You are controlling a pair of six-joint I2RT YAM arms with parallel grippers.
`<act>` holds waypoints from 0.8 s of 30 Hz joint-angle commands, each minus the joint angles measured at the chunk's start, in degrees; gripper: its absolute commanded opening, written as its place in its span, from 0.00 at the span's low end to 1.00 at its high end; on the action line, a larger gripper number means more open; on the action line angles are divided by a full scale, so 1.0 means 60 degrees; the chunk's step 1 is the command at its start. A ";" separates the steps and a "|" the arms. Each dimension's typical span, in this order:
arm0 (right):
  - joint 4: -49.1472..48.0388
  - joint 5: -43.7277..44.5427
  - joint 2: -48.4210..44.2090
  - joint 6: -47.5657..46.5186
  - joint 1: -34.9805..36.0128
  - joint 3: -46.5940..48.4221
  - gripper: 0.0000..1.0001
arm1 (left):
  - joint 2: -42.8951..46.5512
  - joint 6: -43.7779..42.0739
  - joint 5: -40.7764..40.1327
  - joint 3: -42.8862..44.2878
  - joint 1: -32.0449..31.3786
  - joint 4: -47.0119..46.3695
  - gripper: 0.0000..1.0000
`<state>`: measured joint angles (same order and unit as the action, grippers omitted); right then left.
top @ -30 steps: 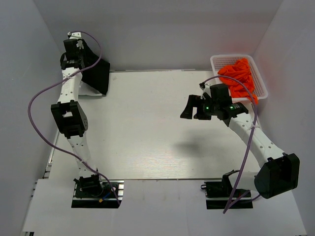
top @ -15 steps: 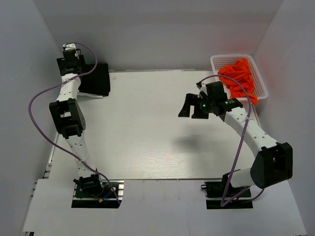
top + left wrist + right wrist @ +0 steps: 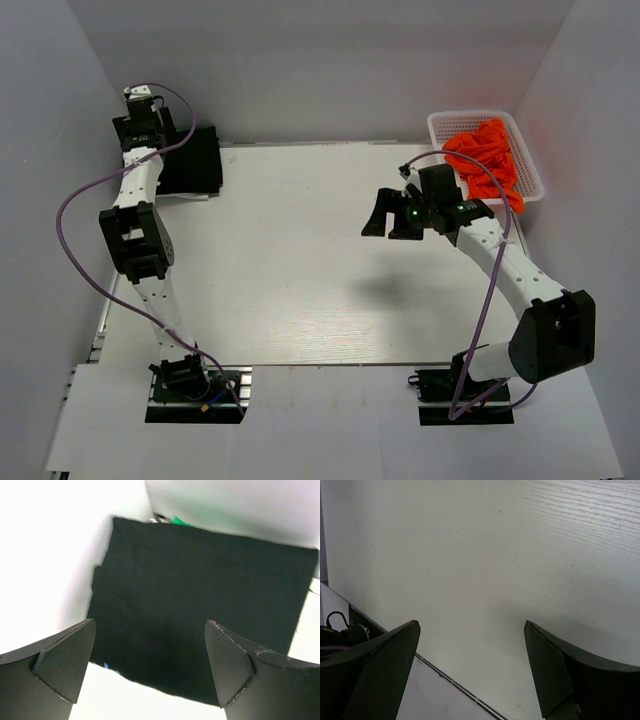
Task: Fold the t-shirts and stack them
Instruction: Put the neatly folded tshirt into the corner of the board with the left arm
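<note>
The white tabletop (image 3: 300, 260) takes up most of the scene, walled in by pale panels (image 3: 330, 60) on the left, far and right sides. Bare board runs from the near edge to the far edge across the whole middle, which is the widest open stretch.

A black t-shirt (image 3: 197, 160) lies folded flat in the far left corner, its outer edges close to the left wall and the far edge. In the left wrist view it (image 3: 200, 590) is a neat rectangle, with slivers of a green shirt (image 3: 176, 521) showing at one edge.

A white basket (image 3: 440, 123) sits at the far right corner, tight to the right wall, and holds bunched orange t-shirts (image 3: 487, 155) that spill over its near rim.

The right gripper (image 3: 388, 218) hangs above the right half of the tabletop, close to the basket. Its fingers (image 3: 555, 670) are spread wide with only bare board (image 3: 495, 555) between them.

The left gripper (image 3: 140, 125) hovers over the black t-shirt in the far left corner. Its jaws (image 3: 150, 625) are parted wide and grip nothing.
</note>
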<state>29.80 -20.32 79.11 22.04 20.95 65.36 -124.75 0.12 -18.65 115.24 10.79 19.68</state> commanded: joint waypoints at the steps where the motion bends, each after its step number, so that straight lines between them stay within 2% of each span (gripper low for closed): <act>1: -0.0498 -0.0013 -0.0470 0.0061 -0.0020 -0.0024 0.90 | 0.1293 0.0564 0.0806 0.0202 -0.0201 0.0978 1.00; 3: -0.0558 0.0104 -0.0689 0.0106 -0.0020 -0.0083 0.90 | 0.1629 0.1540 0.1756 -0.0074 -0.0288 0.1318 1.00; 5: -0.0659 0.0105 -0.0981 0.0120 -0.0034 -0.0243 0.90 | 0.2419 0.2334 0.3584 -0.0966 -0.0448 0.1319 1.00; 7: -0.0820 0.0148 -0.1231 0.0324 -0.0034 -0.0419 0.90 | 0.3063 0.2805 0.3840 -0.2221 -0.0756 0.1217 1.00; 9: -0.1230 0.0192 -0.1538 0.0456 0.0009 -0.0931 0.90 | 0.4307 0.3390 0.3711 -0.3293 -0.1209 0.0926 1.00; 11: -0.1319 0.0777 -0.2270 0.0750 -0.0006 -0.1660 0.90 | 0.5288 0.4137 0.3710 -0.5225 -0.1971 0.0559 1.00; 12: -0.1392 0.0895 -0.2707 0.0736 -0.0034 -0.1825 0.90 | 0.6337 0.4242 0.4275 -0.5914 -0.2235 0.0021 1.00; 13: -0.1349 0.1258 -0.3132 0.0880 -0.0020 -0.2160 0.90 | 0.6841 0.4330 0.4281 -0.7197 -0.2788 -0.0173 1.00; 18: -0.1085 0.1906 -0.4879 0.0882 -0.0049 -0.3639 0.90 | 0.9332 0.4754 0.3754 -1.0000 -0.4154 0.1300 1.00; 21: -0.1085 0.2111 -0.5757 0.1101 -0.0020 -0.4444 0.90 | 1.0841 0.5166 0.3448 -1.1188 -0.4508 0.1816 1.00; 24: -0.1012 0.2490 -0.6343 0.1495 -0.0006 -0.5075 0.90 | 1.2073 0.5312 0.2803 -1.1546 -0.4625 0.2343 1.00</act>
<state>23.86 -9.13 43.18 28.40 20.97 38.13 -57.87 29.45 2.44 46.96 -16.64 30.17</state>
